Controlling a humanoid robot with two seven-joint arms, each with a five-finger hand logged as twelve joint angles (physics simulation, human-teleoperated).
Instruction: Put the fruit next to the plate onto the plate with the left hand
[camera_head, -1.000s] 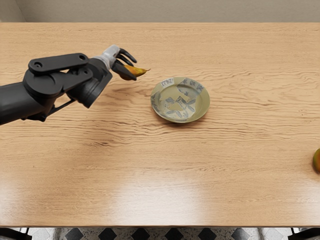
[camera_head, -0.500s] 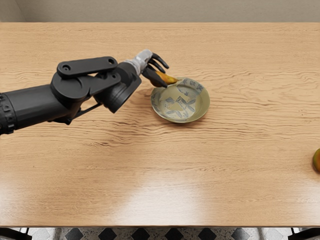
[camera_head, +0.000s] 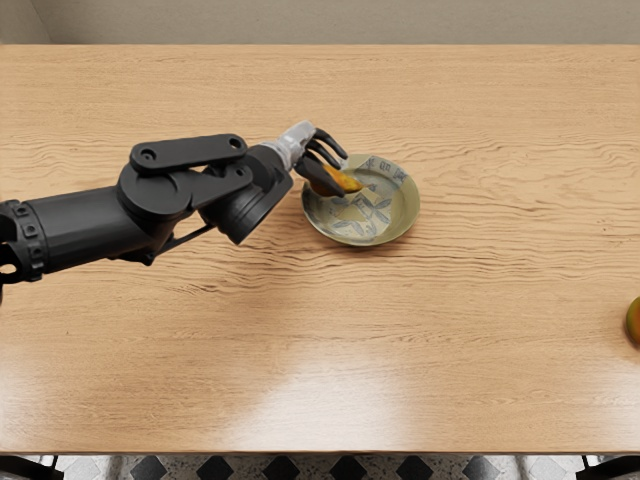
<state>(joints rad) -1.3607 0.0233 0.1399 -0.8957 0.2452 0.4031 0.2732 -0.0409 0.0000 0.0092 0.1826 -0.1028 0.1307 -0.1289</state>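
A wooden surface (camera_head: 300, 340) is seen from above at a slant, and it fills nearly the whole head view. The left arm (camera_head: 120, 215), dark grey and bulky at the forearm, is recorded entering from the left edge and reaching rightward and slightly away from the camera. Its silver wrist section ends in the left hand (camera_head: 318, 160), which is placed at the far-left rim of the plate (camera_head: 412, 205).

The dark fingers (camera_head: 331, 146) are curled downward and closed around the fruit (camera_head: 344, 181), a small orange-yellow piece with a pointed end that projects to the right of the fingers. The fruit is thus pinched in the hand and is not lying free. It is located over the left inner part of the plate, within the outline of the rim. Whether its underside touches the plate cannot be told from this angle.

The plate is round and shallow, olive-green with a grey-blue pattern on its inner face, and it stands flat on the surface a little above and right of centre. No other item is seen on it apart from the held fruit.

A second rounded fruit (camera_head: 634, 321), yellow-green with a reddish side, is cut off by the right edge, well apart from the plate. A chequered floor (camera_head: 215, 468) is visible below the near edge of the surface.
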